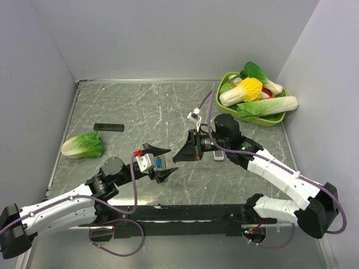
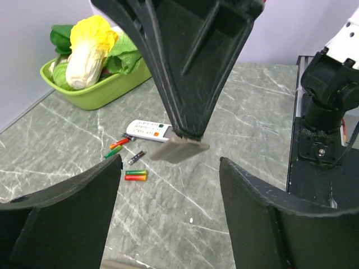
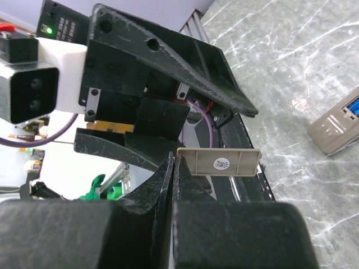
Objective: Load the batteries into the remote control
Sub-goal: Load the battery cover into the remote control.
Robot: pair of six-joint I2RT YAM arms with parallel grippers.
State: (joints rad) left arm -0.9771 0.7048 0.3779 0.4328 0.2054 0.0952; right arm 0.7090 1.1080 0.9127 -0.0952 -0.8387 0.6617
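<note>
The right hand (image 3: 174, 163) is clamped shut on one short end of the beige battery cover (image 3: 221, 163). The cover's long axis sticks out sideways from the fingertips. The left hand (image 2: 170, 166) faces it head-on. Its fingers stand partly apart, one on each side of the cover, touching nothing and holding nothing. In the left wrist view the cover runs roughly from 9 to 3 o'clock across that gap. This looks like a handover, and it would turn on the left fingers closing on the free end without catching the right fingertips.

The remote control (image 3: 335, 128) lies back up on the tabletop (image 1: 140, 106) with its blue recess showing. It seems to sit just beneath the left hand, the nearer of the two.

The batteries (image 2: 136, 175) lie loose at about 3 o'clock from the left hand, beyond the cover. A white remote (image 2: 148, 130) lies face up just past them. The right arm hides them from overhead and stands between them and the left hand.

The green basket (image 2: 95, 92) at 2 o'clock, the leafy vegetable (image 1: 83, 145) at 9 and the black bar (image 1: 108, 127) at 10 are all well apart.
</note>
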